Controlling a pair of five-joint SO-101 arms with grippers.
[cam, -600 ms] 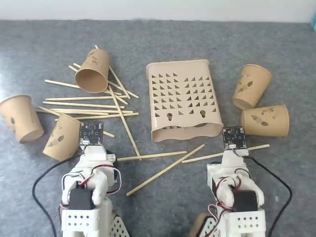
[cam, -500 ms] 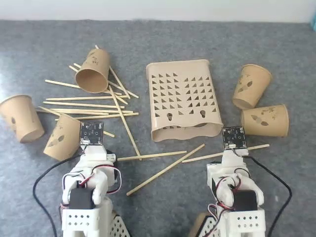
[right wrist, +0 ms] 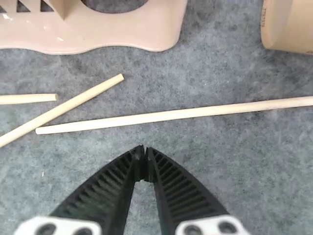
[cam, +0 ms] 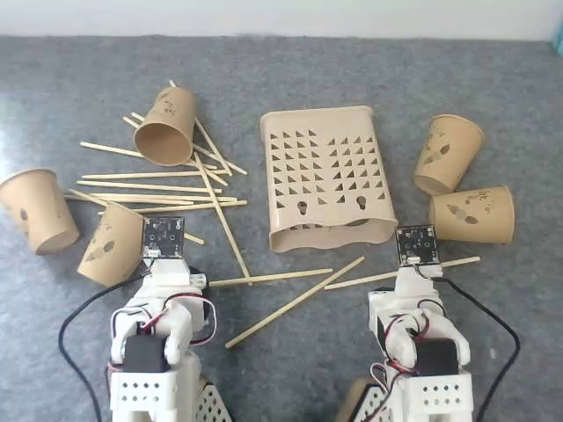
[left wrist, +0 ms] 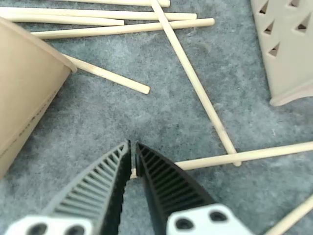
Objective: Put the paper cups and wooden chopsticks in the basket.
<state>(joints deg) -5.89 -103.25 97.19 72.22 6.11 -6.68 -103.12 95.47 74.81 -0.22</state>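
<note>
Right wrist view is taken as the reference for the coming move. The right pincer is seen drawn narrow, jaws together, with nothing held, above the surface. The nearest chopstick is found just ahead of the tips, flat on the surface and apart from them. Its long axis is laid crosswise to the direction in which the pincer points, that is, along the line on which the jaws close. A grasp is therefore judged to require that the jaws be opened and the wrist be rolled until the closing line crosses the stick. The basket is located farther ahead, beyond the stick. A paper cup is located ahead and off to the right of the pincer.

The left pincer is likewise narrow and empty. The end of a second chopstick is seen just beneath its tips, with the long axis running off to the right of that pincer. Each stick is judged to be nearer to the arm under which it is listed.
</note>
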